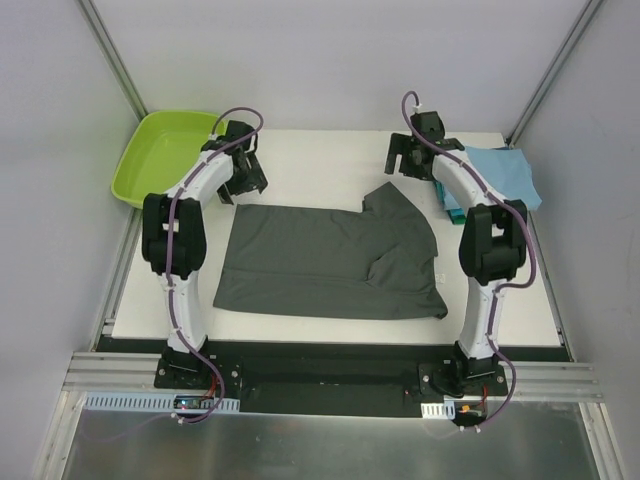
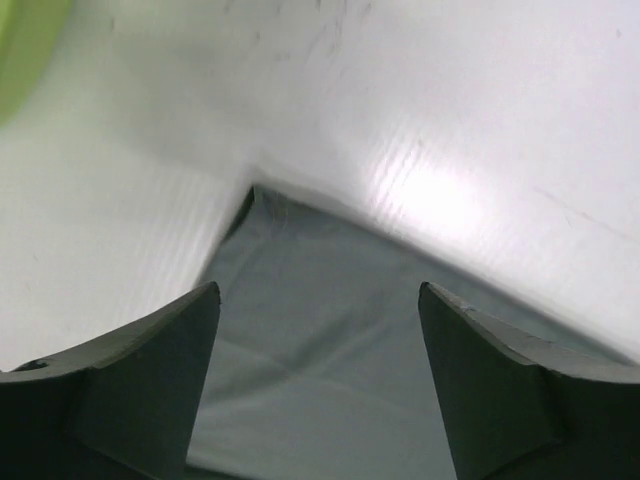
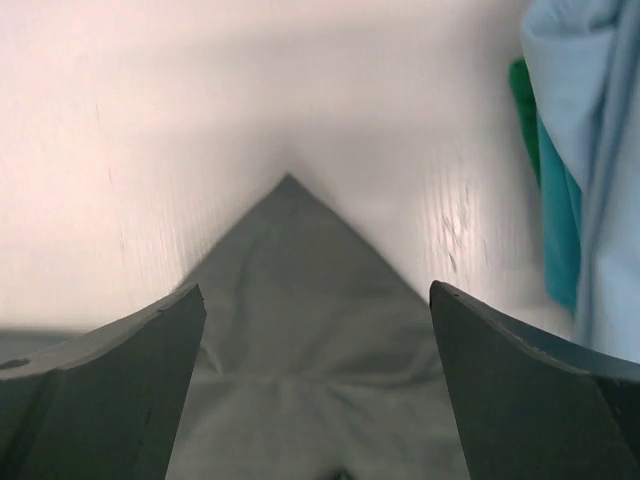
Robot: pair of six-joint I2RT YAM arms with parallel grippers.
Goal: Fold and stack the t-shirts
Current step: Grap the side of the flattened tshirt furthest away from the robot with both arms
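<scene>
The charcoal tee (image 1: 330,262) lies partly folded on the table (image 1: 310,160) (folded blue and teal shirts (image 1: 505,172) sit stacked far right). Left hand (image 2: 315,300) and right hand (image 3: 315,295) hover wide open over its far corners; the next fold looks about to begin, so both likely need to descend and pinch them

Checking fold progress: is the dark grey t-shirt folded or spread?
Partly folded: the dark grey t-shirt lies flat across the table, not squared.
</scene>
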